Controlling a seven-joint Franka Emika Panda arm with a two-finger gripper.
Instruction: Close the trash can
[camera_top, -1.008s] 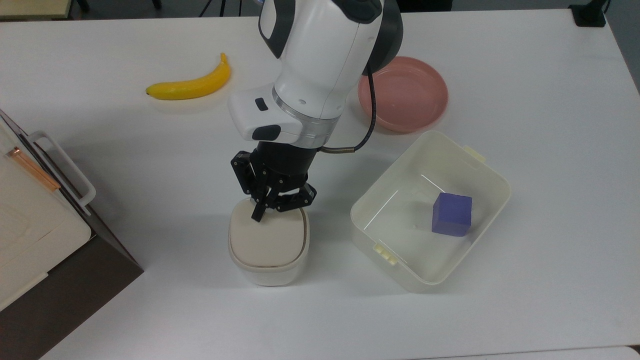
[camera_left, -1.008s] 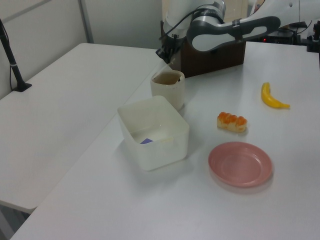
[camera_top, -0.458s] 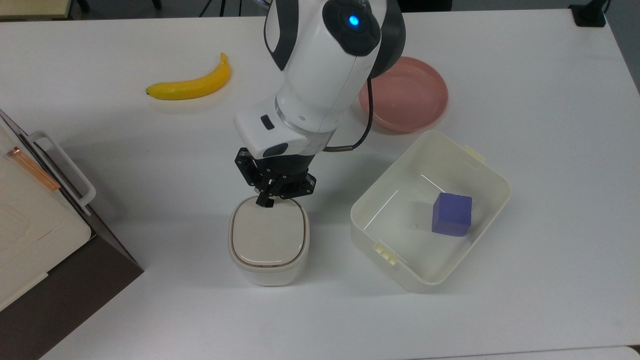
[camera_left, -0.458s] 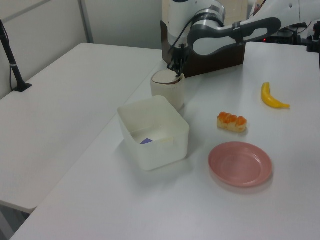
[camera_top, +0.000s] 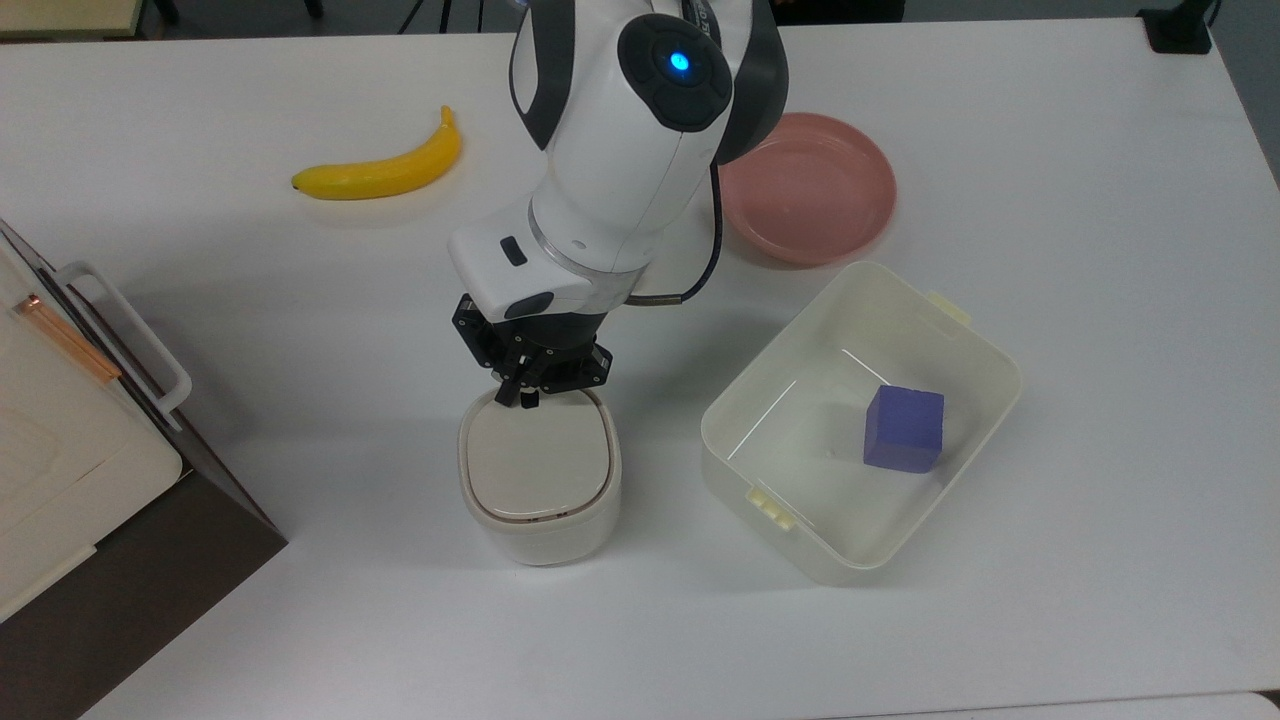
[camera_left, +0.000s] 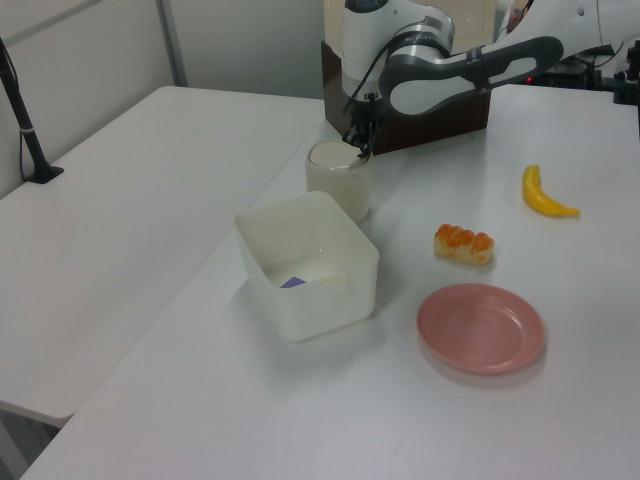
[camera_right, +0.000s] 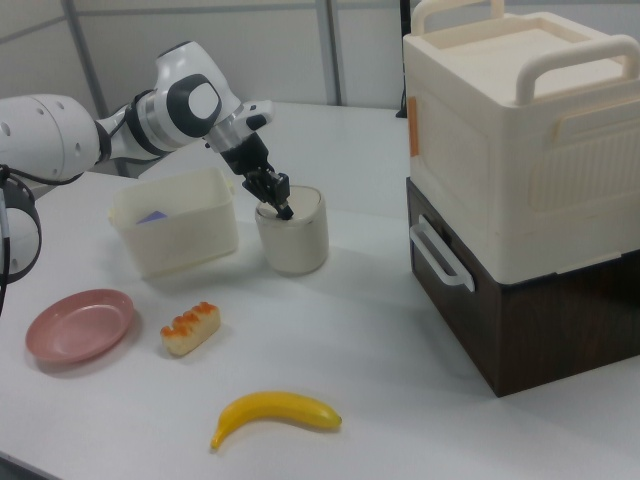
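In the top view, one trash can (camera_top: 538, 475) stands lid down on the table (camera_top: 1100, 300), with the gripper (camera_top: 527, 393) at its far rim, fingers pressed together. One banana (camera_top: 384, 168), one pink plate (camera_top: 810, 185), and one open tub (camera_top: 862, 540) holding one purple cube (camera_top: 905, 428). The left view adds one pastry (camera_left: 463, 243). The right view shows one big white storage box.

banana (camera_top: 385, 168), pink plate (camera_top: 815, 190), tub (camera_top: 975, 345)
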